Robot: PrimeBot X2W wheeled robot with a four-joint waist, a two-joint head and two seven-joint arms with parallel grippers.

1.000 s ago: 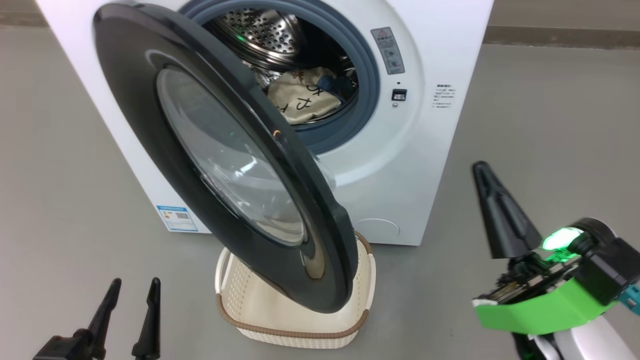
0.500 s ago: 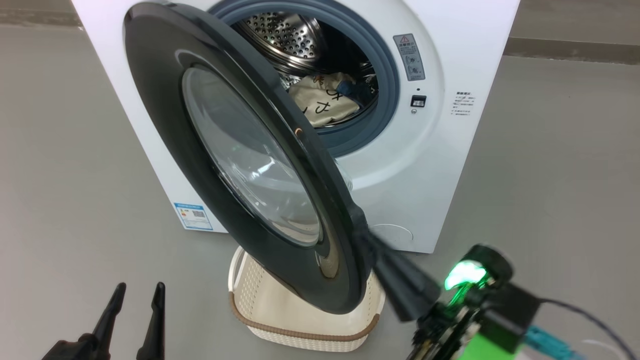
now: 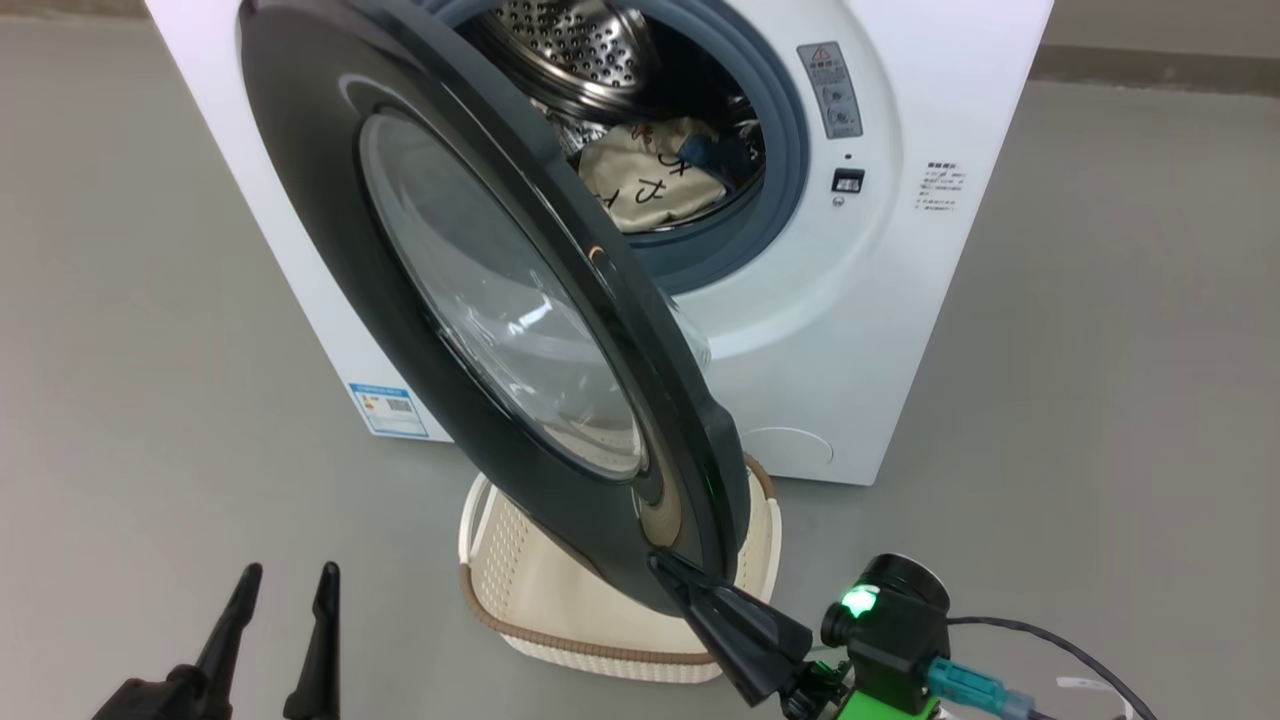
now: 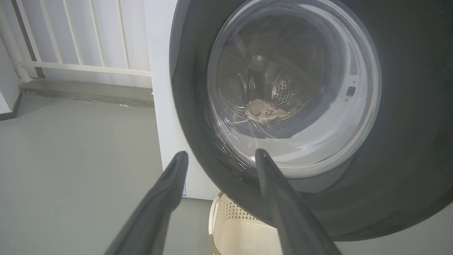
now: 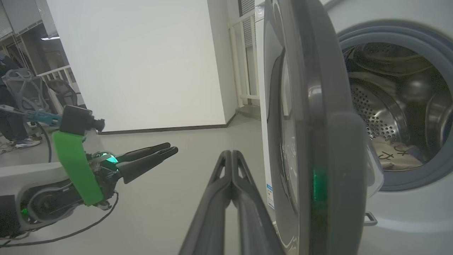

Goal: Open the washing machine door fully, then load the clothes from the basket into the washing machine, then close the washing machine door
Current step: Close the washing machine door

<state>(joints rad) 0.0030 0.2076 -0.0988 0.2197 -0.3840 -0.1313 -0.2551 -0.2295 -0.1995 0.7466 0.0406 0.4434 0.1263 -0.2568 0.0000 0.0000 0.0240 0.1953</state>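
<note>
The white washing machine (image 3: 900, 300) stands ahead with its black-rimmed door (image 3: 330, 200) swung partway open. The clothes (image 3: 650, 185), cream cloth with black marks and a bit of blue, lie inside the steel drum; they also show through the door glass (image 4: 265, 111). The cream basket (image 3: 620, 650) sits on the floor under the door, and the part I see holds nothing. My right gripper (image 3: 662, 562) is shut, its tip against the door's lower rim on the outer face; the door's edge (image 5: 329, 141) stands just right of its fingers (image 5: 230, 166). My left gripper (image 3: 289, 575) hangs open at the lower left, apart from the door.
Grey floor surrounds the machine. A blue label (image 3: 390, 410) sits low on its front. A cable (image 3: 1060, 650) trails from my right wrist. A white railing (image 4: 81, 67) and wall stand beyond the machine's left side. A person's legs (image 5: 10, 117) show far off.
The camera has shifted. My shut right gripper swung from the right of the machine down and left to the door's lower rim. The left gripper stays open.
</note>
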